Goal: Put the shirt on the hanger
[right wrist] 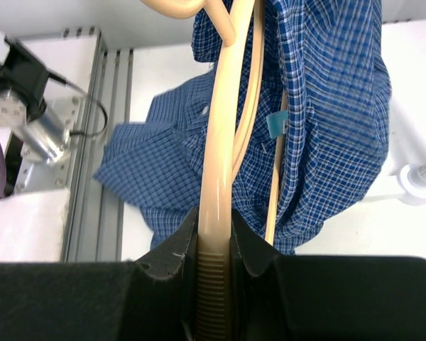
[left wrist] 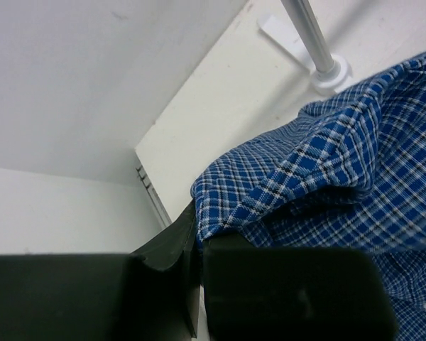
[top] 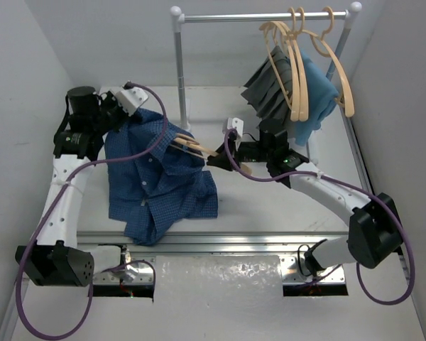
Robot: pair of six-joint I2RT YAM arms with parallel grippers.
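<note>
Altogether one shirt (top: 156, 185), one gripped hanger (right wrist: 216, 142), perhaps three spare hangers (top: 298, 67)

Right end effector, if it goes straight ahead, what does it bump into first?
Probably the shirt, draped over the far end of the hanger that the right end effector grips; depth is unclear.

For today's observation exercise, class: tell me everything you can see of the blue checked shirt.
The shirt is blue, finely checked cloth with small white buttons, rumpled. Its lower part lies on the table; its upper part is raised, pinched at one edge by the left gripper and draped over the hanger held by the right gripper.
</note>
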